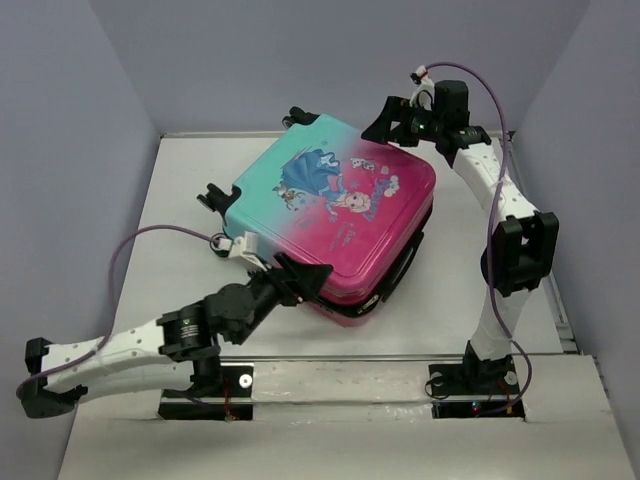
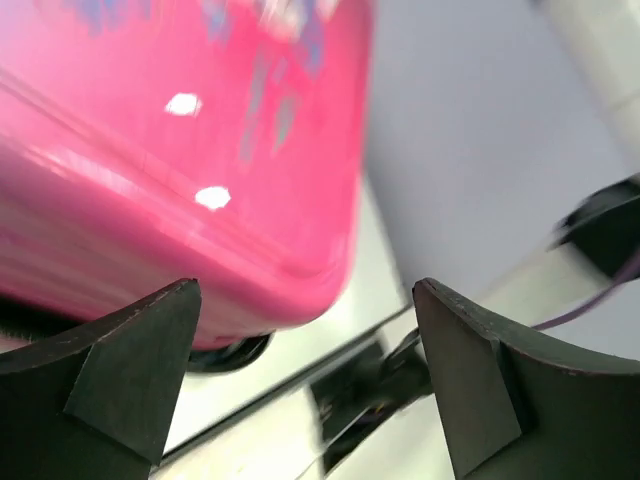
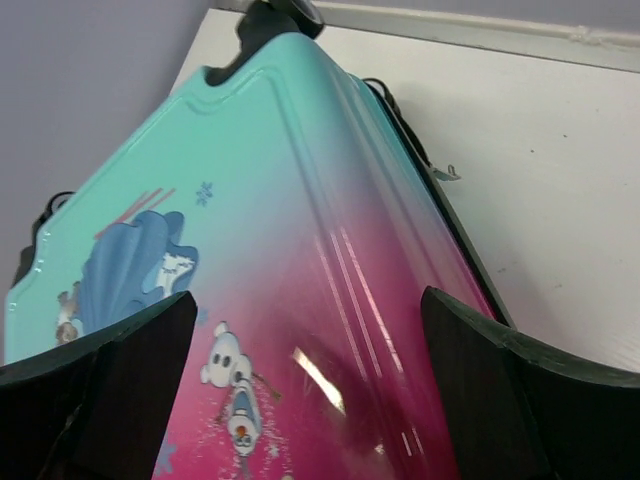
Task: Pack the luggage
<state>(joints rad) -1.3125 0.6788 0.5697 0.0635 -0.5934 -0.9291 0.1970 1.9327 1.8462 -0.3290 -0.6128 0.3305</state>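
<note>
Closest in, the left hand (image 1: 297, 278) sits at the near left corner of the luggage (image 1: 330, 205), its fingers spread wide with nothing between them and the pink shell just beside. The luggage lies flat in the middle of the counter (image 1: 175, 200), lid down and princess side up, its halves looking slightly offset at that corner. At its far right corner the right hand (image 1: 398, 122) hovers over the lid, likewise spread and empty. This looks like closing up: square the halves first, then press both corners evenly, keeping fingers off the seam.
</note>
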